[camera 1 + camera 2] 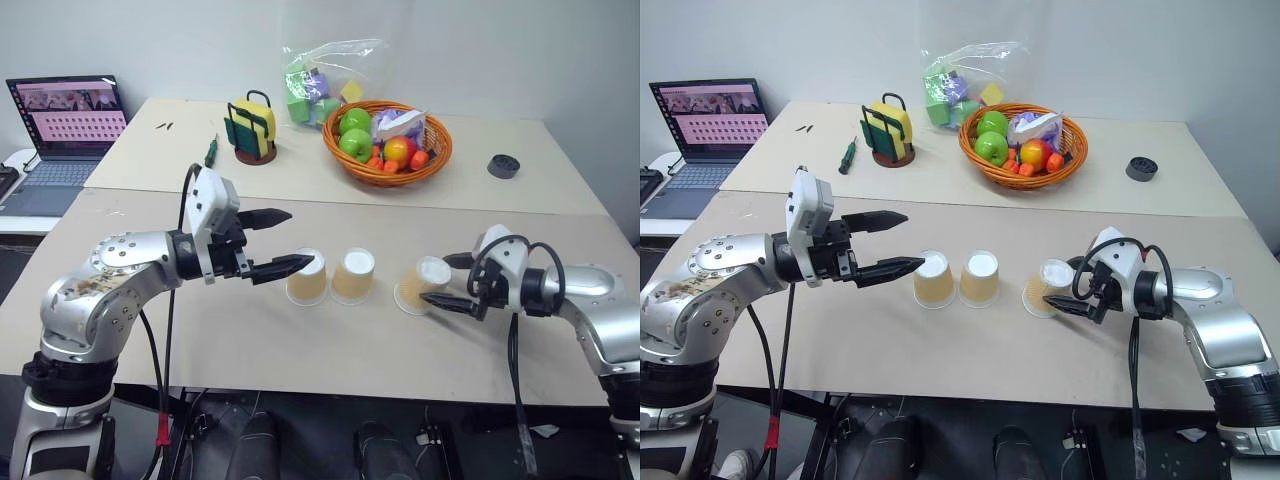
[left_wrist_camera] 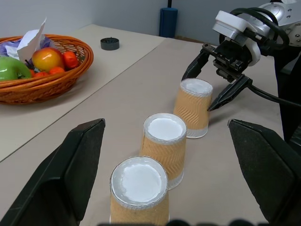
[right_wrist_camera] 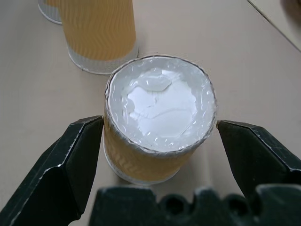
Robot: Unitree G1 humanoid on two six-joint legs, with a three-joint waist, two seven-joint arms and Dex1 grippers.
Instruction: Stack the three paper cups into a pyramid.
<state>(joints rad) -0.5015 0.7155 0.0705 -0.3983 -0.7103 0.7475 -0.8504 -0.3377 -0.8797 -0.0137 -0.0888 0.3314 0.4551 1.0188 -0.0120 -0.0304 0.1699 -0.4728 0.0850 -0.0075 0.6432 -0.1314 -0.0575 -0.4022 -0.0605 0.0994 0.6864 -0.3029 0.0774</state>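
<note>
Three tan paper cups stand upside down in a row on the near table: the left cup (image 1: 307,281), the middle cup (image 1: 352,278) close beside it, and the right cup (image 1: 418,288) a little apart and tilted. No pyramid stands; every cup is on the table. My right gripper (image 3: 160,125) is shut on the right cup (image 3: 157,141), one finger against each side just under its white base. My left gripper (image 1: 300,238) hovers open and level just left of the left cup, holding nothing.
On the far table stand an orange basket (image 1: 385,180) of fruit, a bag of coloured blocks (image 1: 320,85), a sponge rack (image 1: 252,130), a screwdriver (image 1: 211,152) and a black round lid (image 1: 503,166). A laptop (image 1: 65,120) sits at far left.
</note>
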